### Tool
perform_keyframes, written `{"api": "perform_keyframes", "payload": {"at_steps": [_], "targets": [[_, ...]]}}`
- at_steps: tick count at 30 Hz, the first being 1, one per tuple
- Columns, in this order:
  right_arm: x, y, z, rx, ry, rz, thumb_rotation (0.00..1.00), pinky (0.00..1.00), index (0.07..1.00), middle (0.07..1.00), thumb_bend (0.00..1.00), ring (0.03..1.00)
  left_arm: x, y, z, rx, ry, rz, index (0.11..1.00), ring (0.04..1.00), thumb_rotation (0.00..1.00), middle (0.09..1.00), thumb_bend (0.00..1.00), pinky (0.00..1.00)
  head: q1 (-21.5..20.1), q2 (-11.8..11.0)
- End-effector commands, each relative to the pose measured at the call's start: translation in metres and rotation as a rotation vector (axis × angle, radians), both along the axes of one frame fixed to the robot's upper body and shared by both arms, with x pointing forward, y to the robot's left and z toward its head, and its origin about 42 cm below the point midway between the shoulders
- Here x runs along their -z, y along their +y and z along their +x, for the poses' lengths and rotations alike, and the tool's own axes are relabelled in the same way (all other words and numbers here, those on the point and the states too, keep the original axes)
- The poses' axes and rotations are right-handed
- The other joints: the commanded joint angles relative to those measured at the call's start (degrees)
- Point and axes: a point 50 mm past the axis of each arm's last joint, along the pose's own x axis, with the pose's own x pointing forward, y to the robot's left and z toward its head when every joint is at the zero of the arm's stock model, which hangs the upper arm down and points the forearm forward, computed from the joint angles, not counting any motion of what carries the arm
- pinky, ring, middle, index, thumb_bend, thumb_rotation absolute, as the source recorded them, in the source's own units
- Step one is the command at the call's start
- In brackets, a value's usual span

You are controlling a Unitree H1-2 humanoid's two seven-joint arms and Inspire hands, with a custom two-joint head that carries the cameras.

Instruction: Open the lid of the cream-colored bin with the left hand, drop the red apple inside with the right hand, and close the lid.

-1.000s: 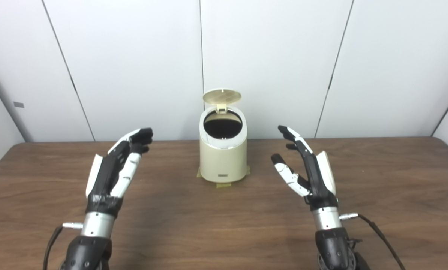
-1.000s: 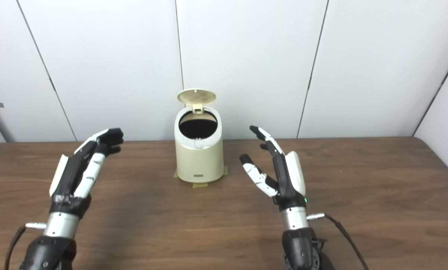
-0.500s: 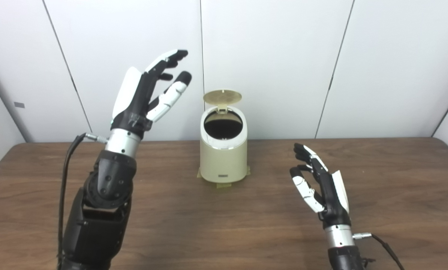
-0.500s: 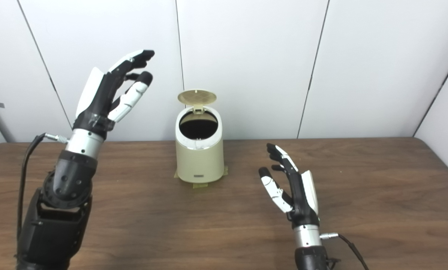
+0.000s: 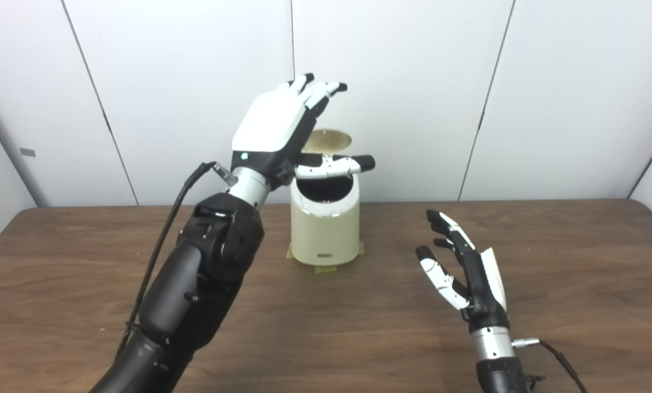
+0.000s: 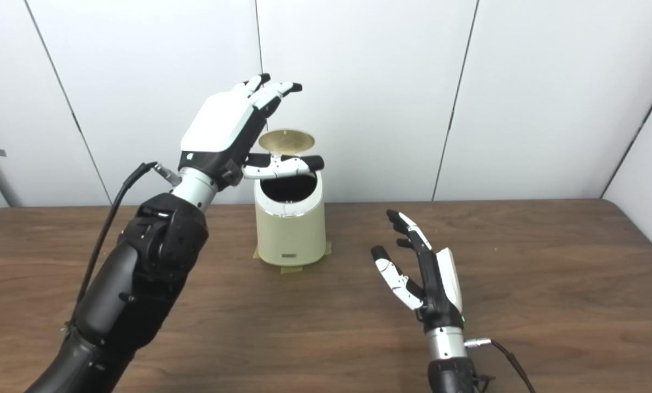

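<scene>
Bin lid up | left hand spread above, empty | right hand spread, empty | views agree

No readable text anywhere; only a small dark label on the bin, too small to read.

A cream-colored bin with a white rim is seen on a dark brown wooden table. Its lid is tan with a grid pattern. Both hands are black and white.
</scene>
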Motion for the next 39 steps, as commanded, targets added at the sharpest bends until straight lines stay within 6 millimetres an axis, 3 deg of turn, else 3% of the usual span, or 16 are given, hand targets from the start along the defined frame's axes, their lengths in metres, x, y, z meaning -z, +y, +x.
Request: {"api": "perform_keyframes", "payload": {"at_steps": [1,7,24,39], "targets": [[-0.001,-0.002,-0.001,0.015,-0.008,-0.034,0.66,0.75,0.840,0.852,0.26,0.838,-0.025,-0.004,0.007,-0.023,-0.036,0.051,0.954,1.000,0.83,0.969,0.95,1.00,-0.04,0.06],[0.000,0.000,-0.001,0.025,0.011,-0.032,0.62,0.74,0.846,0.858,0.28,0.844,-0.012,-0.011,0.013,-0.057,-0.013,0.130,0.939,1.000,0.86,0.964,1.00,1.00,-0.10,-0.13],[0.000,0.002,-0.002,0.029,0.045,-0.074,0.59,0.73,0.842,0.856,0.30,0.830,-0.002,-0.007,0.019,-0.133,-0.009,0.121,0.941,1.000,0.90,0.967,0.98,1.00,-0.31,-0.14],[-0.002,0.003,-0.003,0.033,0.051,-0.068,0.59,0.71,0.828,0.845,0.30,0.818,0.009,-0.006,0.003,-0.108,0.042,0.098,0.941,1.000,0.87,0.960,0.95,1.00,-0.55,0.37]]}}
